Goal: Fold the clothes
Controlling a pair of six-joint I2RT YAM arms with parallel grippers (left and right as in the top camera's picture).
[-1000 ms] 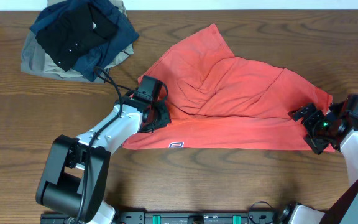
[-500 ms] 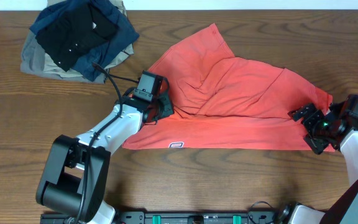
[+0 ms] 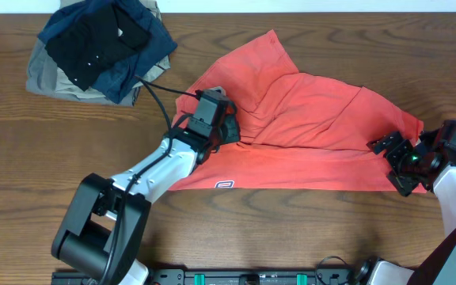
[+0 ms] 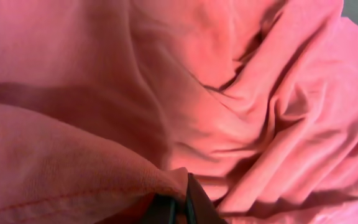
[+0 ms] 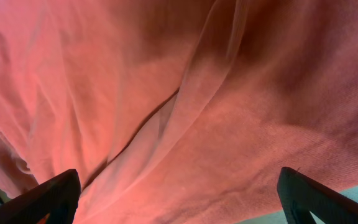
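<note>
T-shirt (image 3: 315, 134), one (coral-red, rumpled)

T-shirt (image 3: 315, 134) as reference. It covers mid-table, rumpled, with raised folds across its left half. There is bare table (image 3: 291, 229) along its near hem, a free run down to the base rail (image 3: 252, 277), and a narrower bare strip beyond its far edge. Left of it is open wood, then the garment pile (image 3: 93, 47), well apart. Left arm (image 3: 157, 170) lies diagonally over its near-left corner, left gripper (image 3: 232, 131) pinched on a fold there, cable (image 3: 161, 91) arching toward the pile. Right gripper (image 3: 393, 165), jaws spread wide, hovers above its right edge and blocks that side.
</note>
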